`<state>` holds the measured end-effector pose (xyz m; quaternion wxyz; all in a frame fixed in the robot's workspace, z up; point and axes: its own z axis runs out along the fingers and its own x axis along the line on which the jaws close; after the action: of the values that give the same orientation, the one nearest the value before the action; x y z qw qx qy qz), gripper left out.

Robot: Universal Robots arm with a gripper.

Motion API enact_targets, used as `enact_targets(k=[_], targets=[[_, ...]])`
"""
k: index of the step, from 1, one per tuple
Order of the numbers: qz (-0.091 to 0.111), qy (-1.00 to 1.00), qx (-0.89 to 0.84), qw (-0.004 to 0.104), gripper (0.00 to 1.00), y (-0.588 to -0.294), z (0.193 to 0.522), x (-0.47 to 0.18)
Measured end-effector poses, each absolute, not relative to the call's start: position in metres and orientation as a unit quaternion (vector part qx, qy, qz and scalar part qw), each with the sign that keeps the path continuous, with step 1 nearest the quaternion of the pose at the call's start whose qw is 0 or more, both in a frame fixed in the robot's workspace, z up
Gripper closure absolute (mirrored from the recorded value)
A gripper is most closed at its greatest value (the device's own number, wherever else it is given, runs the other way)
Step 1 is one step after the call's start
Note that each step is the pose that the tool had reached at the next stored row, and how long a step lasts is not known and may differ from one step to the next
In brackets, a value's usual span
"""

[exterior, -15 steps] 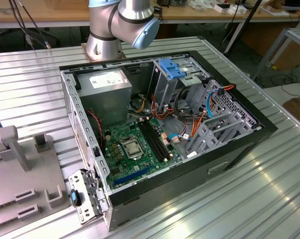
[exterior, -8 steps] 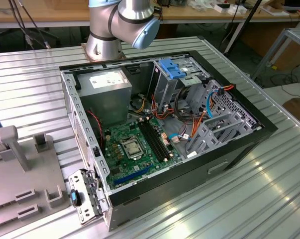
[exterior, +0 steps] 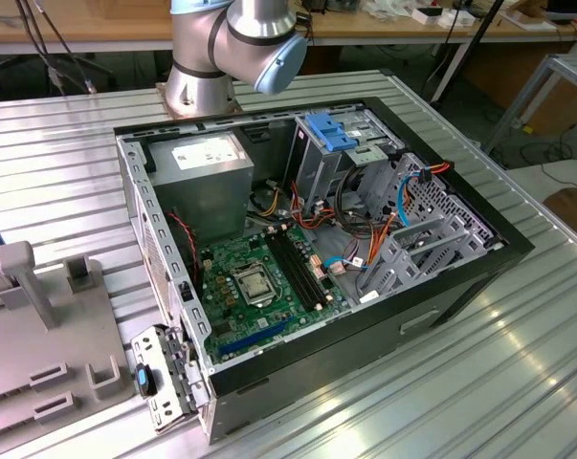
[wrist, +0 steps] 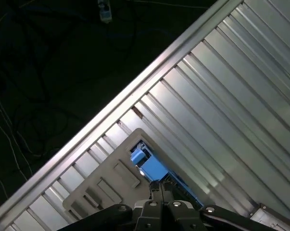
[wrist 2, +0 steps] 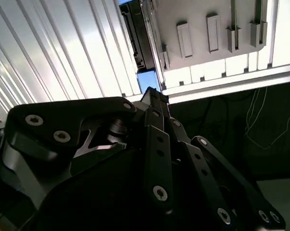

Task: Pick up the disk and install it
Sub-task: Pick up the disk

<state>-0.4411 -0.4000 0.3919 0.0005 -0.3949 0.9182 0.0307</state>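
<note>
In the exterior view the computer case [exterior: 317, 249] sits mid-frame on the table [exterior: 518, 382], the arm base [exterior: 200, 86] behind it at upper centre, the rack [exterior: 49, 335] at lower left holding the disk [wrist: 152, 168]

Bright blue-framed disk [wrist: 152, 168], ribbed silver table [exterior: 58, 163], green motherboard [exterior: 233, 260], black case [exterior: 365, 349], grey fixture [exterior: 39, 335]

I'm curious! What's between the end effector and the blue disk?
Nothing: in the first wrist view the end effector hangs right by the disk, with no object in between.
</note>
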Motion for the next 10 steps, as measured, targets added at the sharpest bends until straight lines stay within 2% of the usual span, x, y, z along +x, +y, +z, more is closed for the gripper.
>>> enact_targets(k=[10], targets=[[0.031, 0.872, -0.489, -0.003, 0.89, -0.4002, 0.3919, -0.4412]])
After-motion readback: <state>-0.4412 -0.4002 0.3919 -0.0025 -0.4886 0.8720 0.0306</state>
